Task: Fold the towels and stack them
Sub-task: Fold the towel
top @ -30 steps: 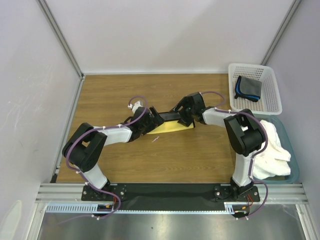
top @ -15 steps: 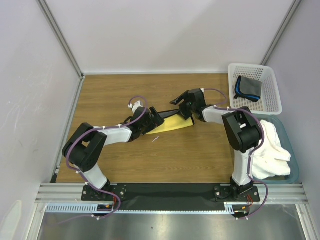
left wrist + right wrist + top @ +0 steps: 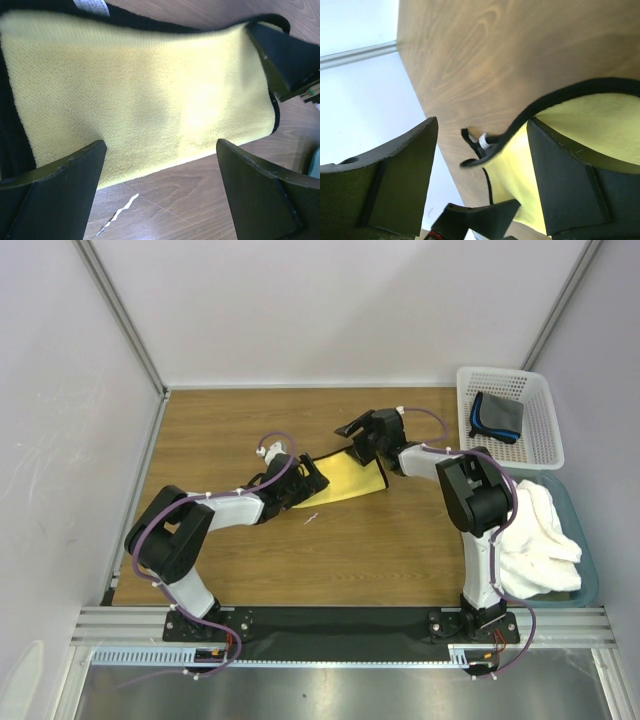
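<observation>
The small yellow towel (image 3: 350, 481) with a dark edge lies flat on the wooden table, folded over. In the left wrist view it (image 3: 140, 85) fills the upper part. My left gripper (image 3: 308, 477) is open at its left end, and its fingertips (image 3: 95, 155) rest at the towel's near edge. My right gripper (image 3: 353, 437) is open just behind the towel's far edge. The towel's dark corner with its tag (image 3: 485, 142) lies near the towel's left end, not held. The dark grey towel edged blue (image 3: 497, 416) lies in the white basket (image 3: 545, 435). The large white towel (image 3: 540, 540) is heaped at the right.
The white towel sits in a teal bin (image 3: 590, 575) at the table's right edge, next to the right arm's base. A thin white scrap (image 3: 311, 519) lies on the wood in front of the yellow towel. Grey walls close in the table's back and sides.
My right gripper has drawn back from over the yellow towel towards the far side. The towel, dark along its far side before, now shows yellow there. My left gripper has stayed at its left end.
</observation>
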Robot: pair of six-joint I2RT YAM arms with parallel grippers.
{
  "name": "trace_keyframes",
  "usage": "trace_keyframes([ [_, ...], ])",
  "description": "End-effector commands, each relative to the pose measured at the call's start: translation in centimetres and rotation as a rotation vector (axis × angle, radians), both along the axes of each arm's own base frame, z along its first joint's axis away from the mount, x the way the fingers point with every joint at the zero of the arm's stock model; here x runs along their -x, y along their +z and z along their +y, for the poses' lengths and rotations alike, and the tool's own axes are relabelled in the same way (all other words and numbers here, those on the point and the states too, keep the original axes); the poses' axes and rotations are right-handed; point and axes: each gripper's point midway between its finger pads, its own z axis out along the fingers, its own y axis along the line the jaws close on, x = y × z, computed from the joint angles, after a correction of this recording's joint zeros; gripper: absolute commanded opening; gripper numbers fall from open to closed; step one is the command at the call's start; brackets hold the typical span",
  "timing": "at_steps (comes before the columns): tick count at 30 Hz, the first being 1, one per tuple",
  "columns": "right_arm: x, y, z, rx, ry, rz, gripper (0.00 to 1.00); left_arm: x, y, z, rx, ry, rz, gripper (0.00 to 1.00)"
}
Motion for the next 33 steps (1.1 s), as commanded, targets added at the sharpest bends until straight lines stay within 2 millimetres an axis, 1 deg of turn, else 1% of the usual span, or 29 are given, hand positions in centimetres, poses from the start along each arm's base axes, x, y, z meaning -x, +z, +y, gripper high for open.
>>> trace_keyframes([
  [1, -2.3, 2.5, -0.2, -0.020, -0.012, -0.089, 0.76, 0.3, -0.8, 1.5, -0.060, 0.001, 0.017, 1.00],
  [3, -2.2, 3.1, -0.1, -0.009, 0.028, -0.108, 0.75, 0.2, -0.5, 1.8, -0.074, 0.005, 0.013, 1.00],
  [4, -2.1, 3.3, -0.2, 0.004, 0.048, -0.119, 0.75, -0.2, 0.0, 2.0, -0.073, 0.009, 0.003, 1.00],
  [5, -1.7, 3.2, -0.3, 0.026, 0.065, -0.108, 0.74, -0.4, 0.1, 2.1, -0.084, 0.004, -0.001, 1.00],
  [6, -1.5, 3.4, -0.5, 0.054, 0.083, -0.113, 0.74, -0.5, 0.1, 2.4, -0.100, 0.010, 0.005, 1.00],
  [7, -1.3, 4.2, -0.7, 0.097, 0.108, -0.142, 0.74, -0.9, 0.4, 2.7, -0.111, 0.016, 0.002, 1.00],
  [8, -1.0, 4.2, -1.1, 0.130, 0.122, -0.143, 0.74, -1.0, 0.3, 3.1, -0.127, 0.018, 0.005, 1.00],
  [9, -0.1, 3.7, -1.5, 0.169, 0.133, -0.114, 0.74, -1.0, -0.2, 3.6, -0.147, 0.026, 0.023, 1.00],
  [11, 1.2, 3.8, -2.7, 0.244, 0.153, -0.119, 0.74, -1.5, -0.6, 4.5, -0.164, 0.035, 0.038, 1.00],
  [12, 1.9, 3.1, -3.4, 0.282, 0.147, -0.100, 0.73, -1.5, -1.3, 4.9, -0.176, 0.034, 0.056, 0.99],
  [13, 2.4, 2.9, -4.1, 0.306, 0.145, -0.098, 0.73, -1.9, -1.5, 5.8, -0.195, 0.055, 0.072, 0.99],
  [14, 3.7, 2.2, -5.0, 0.337, 0.148, -0.087, 0.72, -2.1, -1.7, 6.2, -0.212, 0.055, 0.075, 0.99],
  [15, 4.2, 2.0, -5.6, 0.356, 0.137, -0.087, 0.70, -2.0, -2.6, 7.1, -0.240, 0.064, 0.110, 0.99],
  [16, 4.7, 1.7, -5.8, 0.367, 0.139, -0.083, 0.69, -2.4, -2.5, 7.5, -0.258, 0.067, 0.121, 0.99],
  [17, 5.9, 1.1, -6.2, 0.381, 0.150, -0.072, 0.67, -2.6, -2.7, 7.8, -0.275, 0.054, 0.124, 0.99],
  [18, 6.5, 0.9, -6.1, 0.386, 0.163, -0.072, 0.65, -3.0, -2.7, 8.1, -0.278, 0.055, 0.124, 0.99],
  [19, 7.0, 0.6, -6.0, 0.391, 0.173, -0.068, 0.64, -3.6, -2.6, 7.9, -0.277, 0.034, 0.118, 0.98],
  [20, 7.6, 0.3, -5.9, 0.404, 0.189, -0.068, 0.61, -3.8, -2.8, 8.0, -0.283, 0.031, 0.131, 0.98],
  [21, 8.3, 0.0, -5.3, 0.414, 0.210, -0.068, 0.60, -4.2, -2.8, 8.1, -0.281, 0.029, 0.133, 0.98],
  [22, 8.6, -0.2, -5.0, 0.426, 0.222, -0.070, 0.58, -4.9, -2.9, 7.9, -0.286, 0.012, 0.132, 0.98],
  [24, 9.5, -0.7, -4.0, 0.449, 0.258, -0.078, 0.54, -5.3, -3.2, 7.6, -0.288, -0.020, 0.157, 0.97],
  [25, 9.8, -0.9, -3.7, 0.454, 0.271, -0.078, 0.51, -6.3, -3.0, 7.2, -0.300, -0.045, 0.146, 0.96],
  [27, 10.1, -1.3, -3.1, 0.465, 0.294, -0.085, 0.45, -6.7, -3.2, 6.8, -0.315, -0.087, 0.157, 0.95],
  [28, 10.5, -1.5, -2.5, 0.471, 0.313, -0.094, 0.42, -7.8, -2.4, 6.3, -0.323, -0.112, 0.129, 0.95],
  [29, 10.6, -1.8, -2.3, 0.481, 0.319, -0.093, 0.33, -8.0, -2.9, 6.2, -0.333, -0.128, 0.140, 0.95],
  [30, 10.8, -1.8, -2.1, 0.485, 0.328, -0.095, 0.29, -8.2, -2.8, 6.0, -0.338, -0.141, 0.143, 0.95],
  [31, 11.0, -2.3, -1.9, 0.495, 0.342, -0.091, 0.25, -9.1, -2.1, 5.8, -0.345, -0.155, 0.117, 0.95],
  [32, 11.1, -2.4, -1.8, 0.496, 0.346, -0.089, 0.20, -9.5, -2.0, 5.6, -0.348, -0.161, 0.112, 0.95],
  [33, 11.2, -2.7, -1.7, 0.500, 0.353, -0.084, 0.18, -9.5, -2.6, 5.8, -0.359, -0.167, 0.134, 0.95],
])
